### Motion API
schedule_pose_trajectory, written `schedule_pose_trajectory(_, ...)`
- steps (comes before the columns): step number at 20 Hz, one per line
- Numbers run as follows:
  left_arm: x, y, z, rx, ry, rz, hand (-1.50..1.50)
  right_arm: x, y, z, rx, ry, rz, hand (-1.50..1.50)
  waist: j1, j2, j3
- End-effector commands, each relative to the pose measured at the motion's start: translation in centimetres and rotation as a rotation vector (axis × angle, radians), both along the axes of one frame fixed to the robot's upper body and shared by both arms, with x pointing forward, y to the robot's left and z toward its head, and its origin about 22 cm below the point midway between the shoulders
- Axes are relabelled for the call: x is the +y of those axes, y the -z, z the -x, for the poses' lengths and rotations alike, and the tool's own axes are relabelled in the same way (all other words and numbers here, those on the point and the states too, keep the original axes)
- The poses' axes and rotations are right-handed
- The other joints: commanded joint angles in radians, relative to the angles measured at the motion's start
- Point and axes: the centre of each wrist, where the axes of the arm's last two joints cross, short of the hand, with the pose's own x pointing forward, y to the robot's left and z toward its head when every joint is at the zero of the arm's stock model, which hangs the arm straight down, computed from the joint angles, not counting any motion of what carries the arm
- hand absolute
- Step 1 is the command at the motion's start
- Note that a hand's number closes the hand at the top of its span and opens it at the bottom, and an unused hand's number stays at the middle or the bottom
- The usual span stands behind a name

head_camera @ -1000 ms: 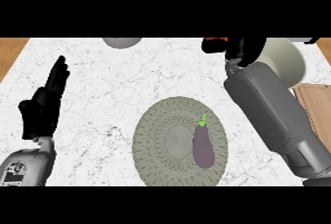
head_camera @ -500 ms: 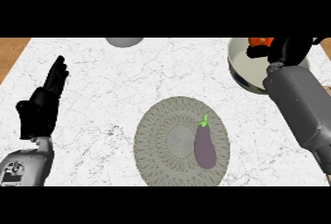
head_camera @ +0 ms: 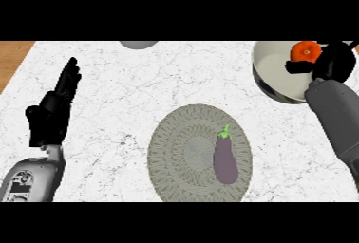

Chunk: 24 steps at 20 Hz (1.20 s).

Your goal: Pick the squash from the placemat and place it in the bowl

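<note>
Right hand point(head_camera: 329, 64): clenched round orange squash point(head_camera: 306, 50), over bowl point(head_camera: 270, 71). Advice: lower well inside rim before letting go.

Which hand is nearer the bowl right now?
Right. The right hand is over the bowl, curled round an orange squash. The left hand rests open at the counter's far left side.

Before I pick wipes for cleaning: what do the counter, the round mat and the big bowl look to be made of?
White counter: marble-like stone, grey veining. Round grey-green placemat: seemingly woven fibre, concentric ribbed rings. Large pale bowl: probably glazed ceramic or metal, with smooth sheen.
</note>
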Motion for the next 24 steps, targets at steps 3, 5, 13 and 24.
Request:
schedule_pose_trajectory(3,0.9,-1.0,0.3,-0.009,0.009,-0.013,0.00,-2.2,1.5,0.9,-0.065,-0.105,-0.143,-1.50,0.014,0.002,0.002)
schedule_pose_trajectory(5,1.2,-1.6,-0.2,-0.018,0.000,-0.017,0.00,-2.8,0.2,0.4,-0.103,-0.146,-0.177,-1.50,0.012,0.002,0.001)
schedule_pose_trajectory(13,0.6,-0.3,-0.5,0.001,-0.013,0.001,0.00,-5.3,0.6,1.3,-0.283,-0.143,-0.234,-1.50,-0.015,-0.009,-0.002)
schedule_pose_trajectory(24,1.8,1.5,1.3,0.010,-0.073,-0.018,0.00,-8.7,2.4,6.8,-0.390,-0.270,-0.408,-1.50,-0.065,-0.028,-0.004)
